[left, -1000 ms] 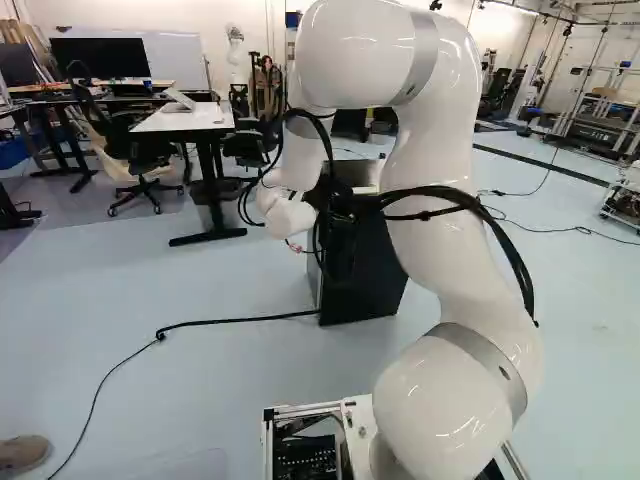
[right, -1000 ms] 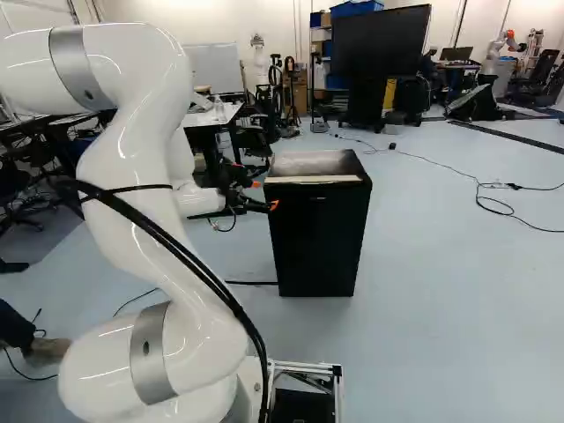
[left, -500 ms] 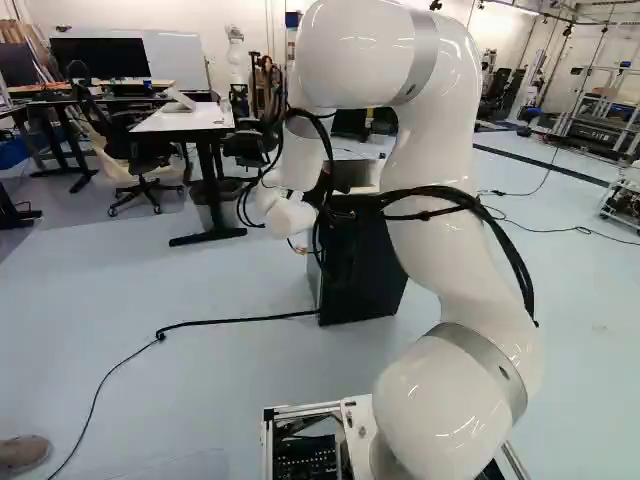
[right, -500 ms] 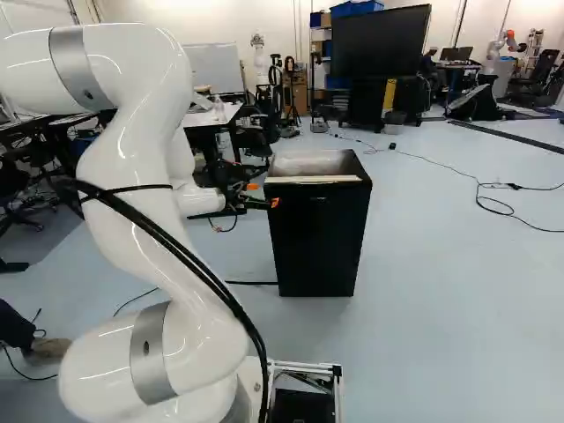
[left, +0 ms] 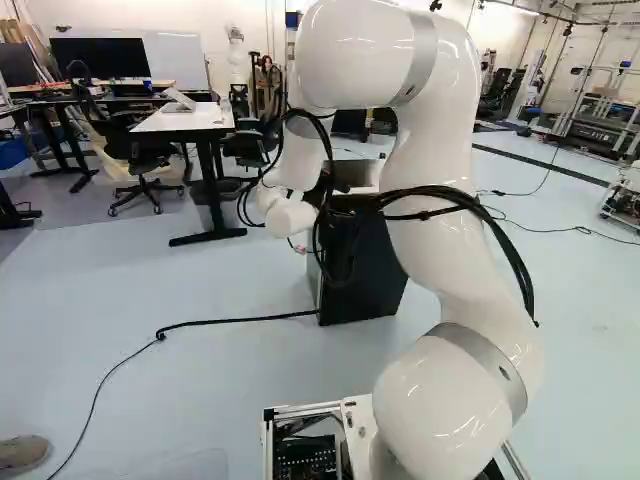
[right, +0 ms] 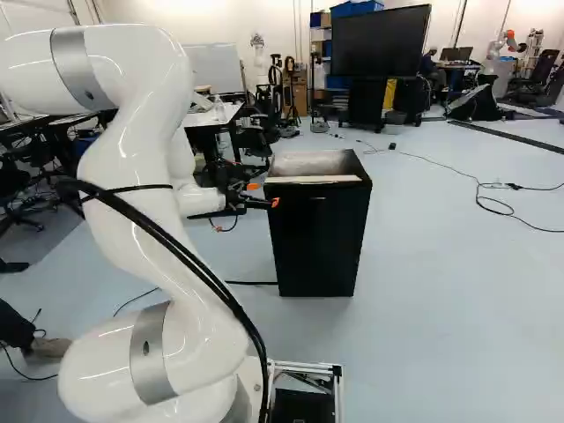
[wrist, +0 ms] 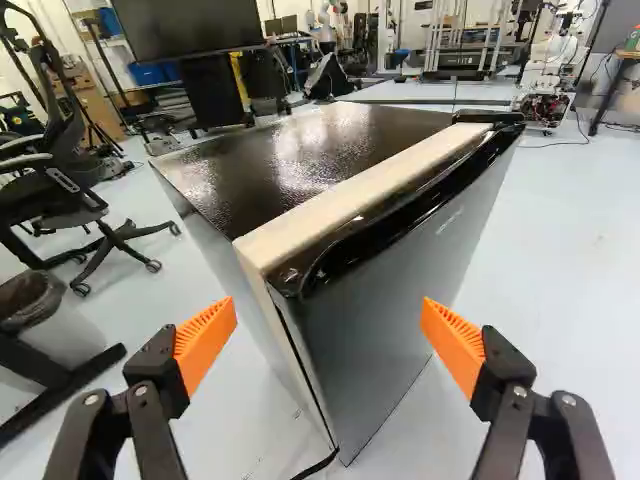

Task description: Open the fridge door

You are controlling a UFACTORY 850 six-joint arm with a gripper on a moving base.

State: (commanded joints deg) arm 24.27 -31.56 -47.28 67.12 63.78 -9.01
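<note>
Arched high at the elbow, a white robot arm (right: 128, 132) reaches forward and down, its gripper (right: 264, 195) spread wide near the top corner of the black fridge (right: 319, 242) standing ahead on the floor (right: 458, 291).

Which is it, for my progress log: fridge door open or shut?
Shut: the door lies along the fridge body, only a thin seam between.
</note>
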